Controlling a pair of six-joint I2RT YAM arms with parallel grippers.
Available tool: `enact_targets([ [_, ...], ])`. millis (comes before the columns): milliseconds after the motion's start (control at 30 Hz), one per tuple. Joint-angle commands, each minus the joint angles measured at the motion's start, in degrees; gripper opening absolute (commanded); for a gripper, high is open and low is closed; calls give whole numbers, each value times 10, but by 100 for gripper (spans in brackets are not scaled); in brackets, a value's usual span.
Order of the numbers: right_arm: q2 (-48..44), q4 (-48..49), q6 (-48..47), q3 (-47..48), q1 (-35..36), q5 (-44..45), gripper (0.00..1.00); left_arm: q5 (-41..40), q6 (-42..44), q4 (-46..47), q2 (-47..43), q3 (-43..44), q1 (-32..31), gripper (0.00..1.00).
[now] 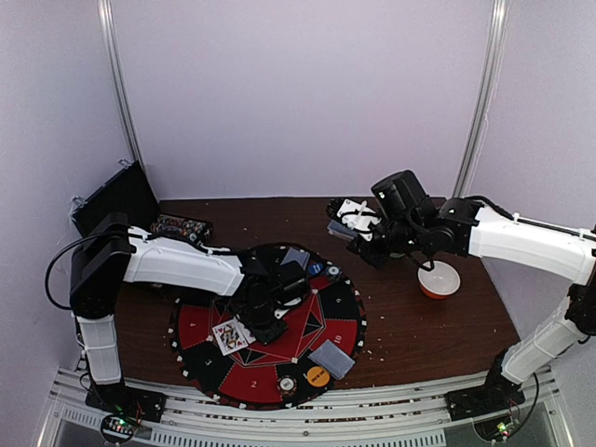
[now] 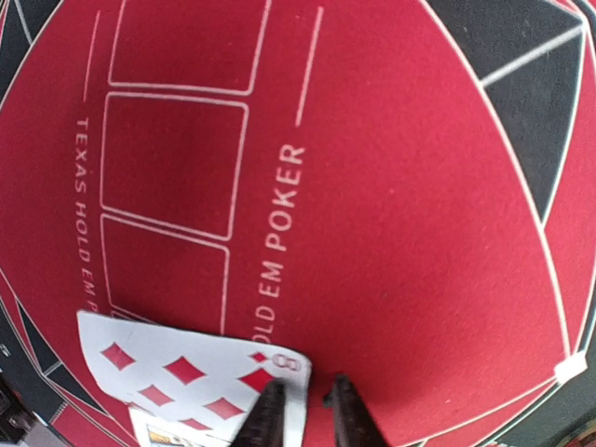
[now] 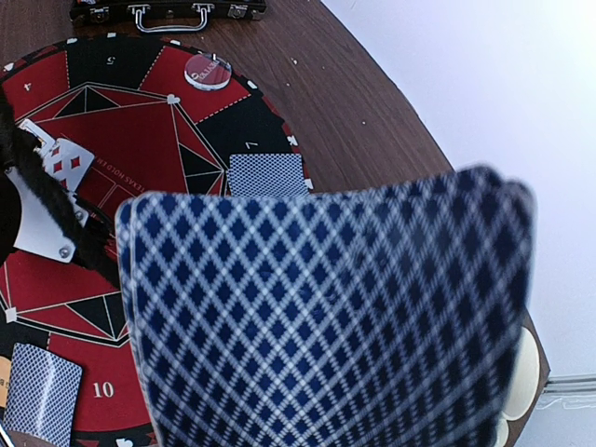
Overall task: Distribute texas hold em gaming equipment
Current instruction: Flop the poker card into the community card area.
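Note:
A round red-and-black poker mat (image 1: 209, 358) lies in the middle. My left gripper (image 1: 256, 326) is low over its red centre, jaws a narrow gap apart and holding nothing. One fingertip (image 2: 268, 410) rests over the edge of a face-up eight of diamonds (image 2: 177, 372), which lies on another face-up card (image 1: 228, 333). My right gripper (image 1: 356, 233) is shut on a deck of blue-patterned cards (image 3: 326, 317) held above the table's back; the deck hides its fingers. Face-down cards (image 1: 332, 358) (image 1: 295, 256) lie on the mat's rim. An orange chip (image 1: 318, 376), a whitish chip (image 1: 286, 384) and a blue chip (image 1: 316, 267) sit there too.
A white-and-orange bowl (image 1: 439, 279) stands right of the mat, under the right arm. A black chip case (image 1: 182, 226) lies at the back left, beside a black box (image 1: 112, 197). White walls close in the back and sides.

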Motion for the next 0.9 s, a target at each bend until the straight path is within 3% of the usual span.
enact_targets([
  [0,-16,-3,3,2,-3,8,29,24,4,-26,-15,3,5,26],
  [433,-16,-8,-1,13,-2,12,29,122,89,3,-106,51,6,33],
  [600,-20,-9,-1,15,-2,13,29,207,88,49,-165,35,65,33],
  [700,-19,-10,-5,14,-3,12,29,233,65,131,-224,10,117,37],
  [867,-12,-14,-11,23,5,-6,29,343,-24,397,-331,-104,196,66],
])
